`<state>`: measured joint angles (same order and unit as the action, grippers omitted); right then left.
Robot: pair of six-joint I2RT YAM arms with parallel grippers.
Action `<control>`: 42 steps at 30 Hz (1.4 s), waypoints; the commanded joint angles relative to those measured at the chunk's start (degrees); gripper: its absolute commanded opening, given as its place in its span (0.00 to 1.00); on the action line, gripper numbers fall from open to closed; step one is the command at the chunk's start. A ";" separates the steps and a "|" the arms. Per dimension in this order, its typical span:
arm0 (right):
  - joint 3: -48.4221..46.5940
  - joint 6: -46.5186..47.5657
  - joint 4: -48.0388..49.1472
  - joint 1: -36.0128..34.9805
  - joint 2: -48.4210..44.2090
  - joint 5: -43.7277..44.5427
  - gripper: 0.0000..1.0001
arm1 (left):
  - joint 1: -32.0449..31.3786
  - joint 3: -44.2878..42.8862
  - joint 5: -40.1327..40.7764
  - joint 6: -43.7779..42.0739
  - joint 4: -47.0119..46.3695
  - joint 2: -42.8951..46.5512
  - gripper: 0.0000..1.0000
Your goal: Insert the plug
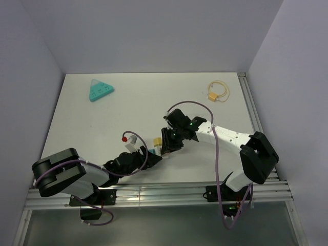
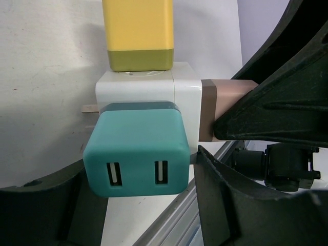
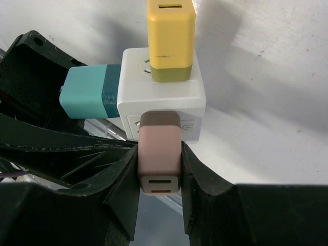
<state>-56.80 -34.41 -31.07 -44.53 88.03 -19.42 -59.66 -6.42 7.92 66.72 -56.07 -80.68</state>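
A white socket cube (image 3: 164,89) (image 2: 148,87) lies on the table with a yellow plug (image 3: 170,36) (image 2: 138,33) in its far face. A teal plug (image 2: 136,151) (image 3: 84,95) is seated in another face. My left gripper (image 2: 138,164) (image 1: 152,154) is shut on the teal plug, one finger on each side. A pink plug (image 3: 160,154) (image 2: 228,95) has its brown end against the cube's side face. My right gripper (image 3: 160,164) (image 1: 169,143) is shut on the pink plug. In the top view the two grippers hide most of the cube.
A teal triangular block (image 1: 100,91) lies at the far left of the table. A small yellow plug with a looped cord (image 1: 218,91) lies at the far right. A metal rail (image 1: 169,192) runs along the near edge, and another along the right edge.
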 commanded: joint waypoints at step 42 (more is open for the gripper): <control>6.51 4.88 5.14 8.14 -27.02 16.34 0.73 | -1.16 -25.19 14.39 -1.77 63.15 9.95 0.00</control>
<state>-53.19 -30.55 -25.56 -37.76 64.73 -5.08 -60.73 -24.71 16.21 64.25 -6.61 -68.58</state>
